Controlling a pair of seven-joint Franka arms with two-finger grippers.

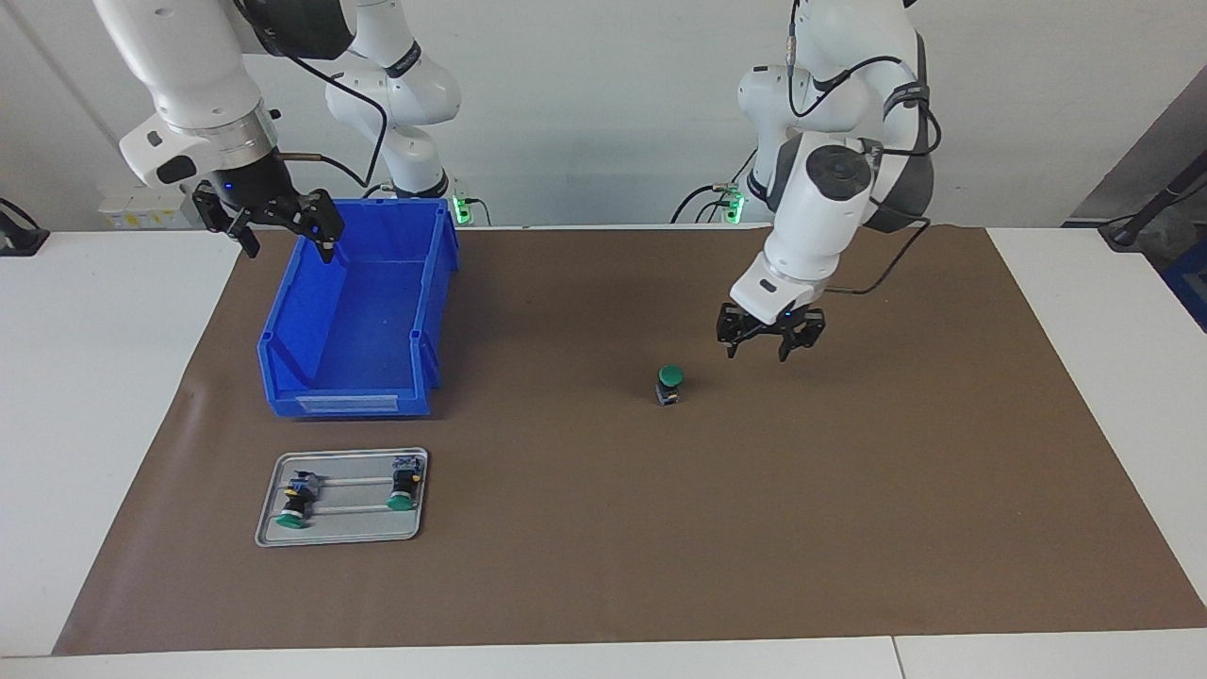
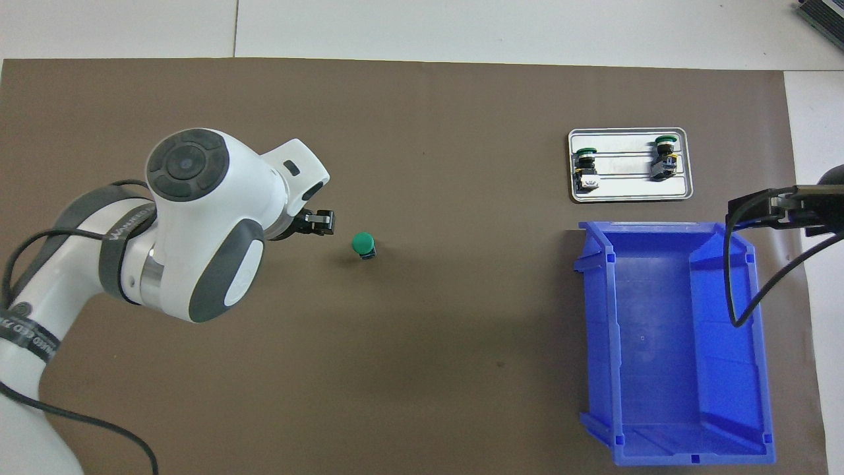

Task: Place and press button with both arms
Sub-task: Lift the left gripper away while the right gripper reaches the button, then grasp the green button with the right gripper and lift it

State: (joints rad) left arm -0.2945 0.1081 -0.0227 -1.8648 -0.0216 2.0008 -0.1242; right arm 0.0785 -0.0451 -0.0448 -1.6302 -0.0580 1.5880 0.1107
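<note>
Facing view high, across table [image 1: 113, 377]; overhead steep — both share mat [image 2: 461, 330].

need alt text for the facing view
A green-capped push button stands upright on the brown mat, the left hand open in the air beside it. The right hand hangs open over the blue plastic bin.

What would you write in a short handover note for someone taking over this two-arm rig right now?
Left gripper: open, empty, over the brown mat beside the placed button.
Right gripper: open, empty, waiting over the blue plastic bin.
Green-capped push-button with black body: upright on the mat, mid-table, cap up.
Two more green-capped buttons lie in the metal tray.
Done: placing. Left: pressing.
</note>
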